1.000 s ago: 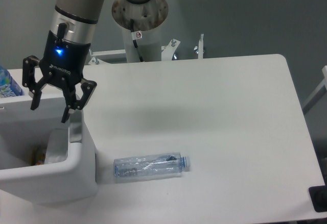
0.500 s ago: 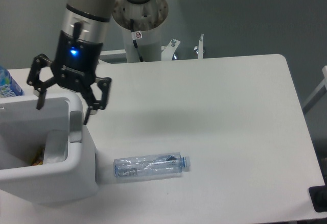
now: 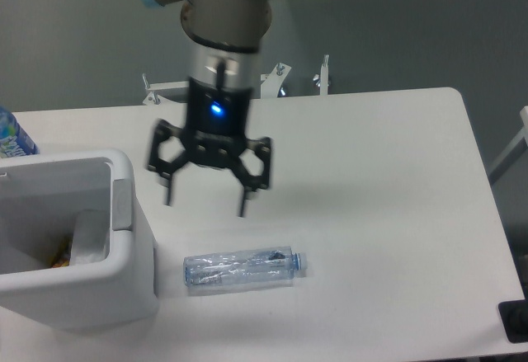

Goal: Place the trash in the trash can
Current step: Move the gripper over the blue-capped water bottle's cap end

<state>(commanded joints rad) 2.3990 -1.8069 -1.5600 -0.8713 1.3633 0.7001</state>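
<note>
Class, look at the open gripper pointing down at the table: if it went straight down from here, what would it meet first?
Probably the crushed bottle or the bare table just behind it. The gripper hangs open above them, but one view leaves depth unclear.

— Where is the clear crushed plastic bottle with the pale cap (image 3: pixel 244 268)?

— It lies flat on its side just to the right of the large white plastic rectangular bin with the thick rounded rim (image 3: pixel 132 292), close to it but not touching, cap pointing away from the bin.

— And the crumpled white wrapper (image 3: pixel 89 237)?

— Inside the bin, against its right wall, below the raised tab. Beside it something yellowish shows, too small to identify.
</note>
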